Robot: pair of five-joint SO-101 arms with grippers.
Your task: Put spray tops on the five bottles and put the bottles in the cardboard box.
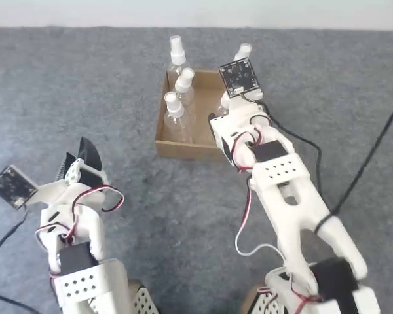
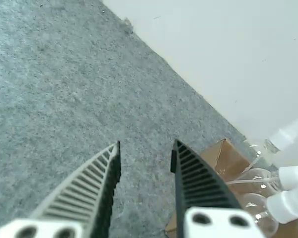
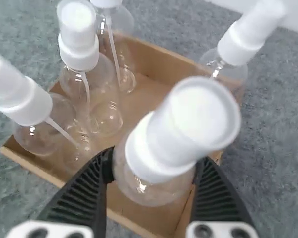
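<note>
Grey carpet [image 1: 118, 98]; right claw [image 3: 154, 159] grips bottle [image 3: 176, 141].

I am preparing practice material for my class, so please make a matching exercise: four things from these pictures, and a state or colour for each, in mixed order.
Things:
1 left pincer
2 right pincer
3 cardboard box
4 spray tops

States:
a closed on a bottle
b white
c open, empty
d brown

Pairs: 1-c, 2-a, 3-d, 4-b
</note>
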